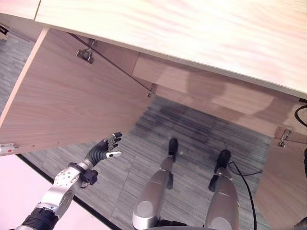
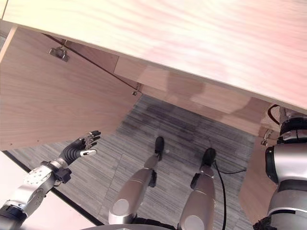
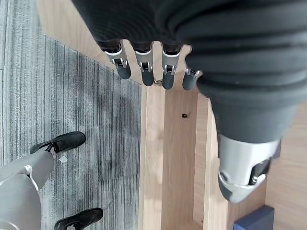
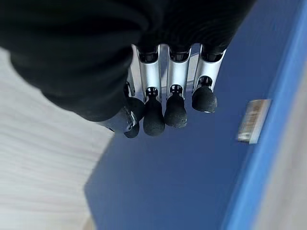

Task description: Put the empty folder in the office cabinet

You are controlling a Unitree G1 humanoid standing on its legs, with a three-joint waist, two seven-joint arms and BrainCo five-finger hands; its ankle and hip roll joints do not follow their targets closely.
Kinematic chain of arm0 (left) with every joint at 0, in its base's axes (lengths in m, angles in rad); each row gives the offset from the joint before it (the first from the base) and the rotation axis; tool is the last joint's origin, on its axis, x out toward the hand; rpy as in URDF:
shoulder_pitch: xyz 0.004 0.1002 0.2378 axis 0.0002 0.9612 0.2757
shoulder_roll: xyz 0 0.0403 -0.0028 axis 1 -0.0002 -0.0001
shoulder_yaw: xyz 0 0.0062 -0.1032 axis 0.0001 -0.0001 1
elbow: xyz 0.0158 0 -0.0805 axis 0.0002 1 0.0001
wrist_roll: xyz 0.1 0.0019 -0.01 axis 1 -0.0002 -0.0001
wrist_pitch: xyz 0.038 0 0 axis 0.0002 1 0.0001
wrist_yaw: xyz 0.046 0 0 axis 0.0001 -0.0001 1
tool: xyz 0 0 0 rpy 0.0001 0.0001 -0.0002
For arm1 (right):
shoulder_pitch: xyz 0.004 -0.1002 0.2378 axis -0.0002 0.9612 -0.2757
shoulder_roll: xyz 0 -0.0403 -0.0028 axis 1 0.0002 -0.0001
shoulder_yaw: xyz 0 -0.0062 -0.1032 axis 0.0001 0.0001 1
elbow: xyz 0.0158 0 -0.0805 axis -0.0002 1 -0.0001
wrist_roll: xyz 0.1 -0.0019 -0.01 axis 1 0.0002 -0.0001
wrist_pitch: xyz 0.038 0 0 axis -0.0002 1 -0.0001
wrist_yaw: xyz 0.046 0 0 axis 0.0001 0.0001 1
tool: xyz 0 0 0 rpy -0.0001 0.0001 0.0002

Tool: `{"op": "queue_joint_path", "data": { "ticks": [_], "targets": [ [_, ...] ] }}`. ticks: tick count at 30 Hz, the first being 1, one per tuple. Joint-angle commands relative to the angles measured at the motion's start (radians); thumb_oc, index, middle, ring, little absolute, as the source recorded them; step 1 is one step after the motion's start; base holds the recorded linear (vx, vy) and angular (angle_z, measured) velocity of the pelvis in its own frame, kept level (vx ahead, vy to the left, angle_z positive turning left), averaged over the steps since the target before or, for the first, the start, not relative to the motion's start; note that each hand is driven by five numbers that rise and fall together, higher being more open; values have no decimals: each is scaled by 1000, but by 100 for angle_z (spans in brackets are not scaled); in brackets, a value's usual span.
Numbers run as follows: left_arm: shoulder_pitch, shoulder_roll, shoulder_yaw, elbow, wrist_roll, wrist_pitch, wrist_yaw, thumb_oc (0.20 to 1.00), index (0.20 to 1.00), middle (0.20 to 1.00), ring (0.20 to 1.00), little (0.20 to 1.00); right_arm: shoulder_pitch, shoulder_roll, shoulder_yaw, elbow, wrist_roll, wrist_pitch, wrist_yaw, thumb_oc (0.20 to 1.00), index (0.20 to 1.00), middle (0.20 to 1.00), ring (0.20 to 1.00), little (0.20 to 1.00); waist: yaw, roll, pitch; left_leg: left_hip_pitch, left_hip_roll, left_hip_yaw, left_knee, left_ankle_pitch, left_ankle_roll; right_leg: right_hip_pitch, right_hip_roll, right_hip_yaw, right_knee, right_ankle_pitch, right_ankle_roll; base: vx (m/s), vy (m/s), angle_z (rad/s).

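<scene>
Inside the cabinet, under the pale worktop [image 4: 43, 182], the blue folder [image 4: 192, 167] sits under the right robot hand [image 4: 168, 100], whose fingers reach over it without gripping — while the left robot hand [image 1: 106, 149] hangs loosely spread beside the swung-out cabinet door [image 1: 72, 100], above the grey carpet [image 1: 192, 139].

nothing here can be read. the blue folder [image 4: 192, 167] under my right hand [image 4: 163, 96] bears a small pale label [image 4: 253, 120] near its edge, but whatever is printed on it is too blurred to make out.
</scene>
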Motion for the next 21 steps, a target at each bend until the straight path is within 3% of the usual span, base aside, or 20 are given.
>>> {"op": "queue_joint_path", "data": {
  "ticks": [1, 8, 14, 18, 21],
  "targets": [
    [37, 22, 10, -24, -17, -16, -7, 1000, 1000, 1000, 1000, 1000, -108, -104, 107, -54, 21, -36, -11, 200, 200, 200, 200, 200, 7, 12, 12, 12, 61, -24, 12, -111, -64, -93, -14, 60, 44, -12, 38, -6, 8, -4],
    [41, 31, -5, -15, -4, -16, -1, 1000, 1000, 1000, 1000, 1000, -212, -78, 168, -99, 53, -56, -23, 200, 200, 200, 200, 200, 5, 5, 5, 6, 60, -16, 7, -107, -63, -104, -9, 69, 30, -1, 37, 0, 9, -5],
    [37, 5, 4, 7, 5, -12, 4, 1000, 1000, 1000, 1000, 1000, -150, -42, 125, -200, 79, -80, -38, 200, 200, 200, 200, 200, -3, -6, 6, 3, 63, -15, 7, -106, -65, -100, -2, 67, 24, 1, 35, 0, 0, 0],
    [46, -63, 70, 44, 13, -4, 8, 1000, 1000, 1000, 1000, 1000, 197, 31, -126, -566, 53, -162, -95, 200, 200, 200, 200, 200, -21, -38, -1, 8, 69, -22, 4, -108, -68, -70, 4, 56, 0, 4, 36, 11, -14, 2],
    [41, -83, 83, 73, 29, -4, 3, 1000, 1000, 1000, 1000, 1000, 360, 89, -222, -681, 3, -178, -100, 200, 200, 200, 200, 200, -21, -58, -15, 12, 70, -28, 3, -112, -68, -58, 6, 52, -8, 4, 37, 15, -18, 10]
  ]
}}
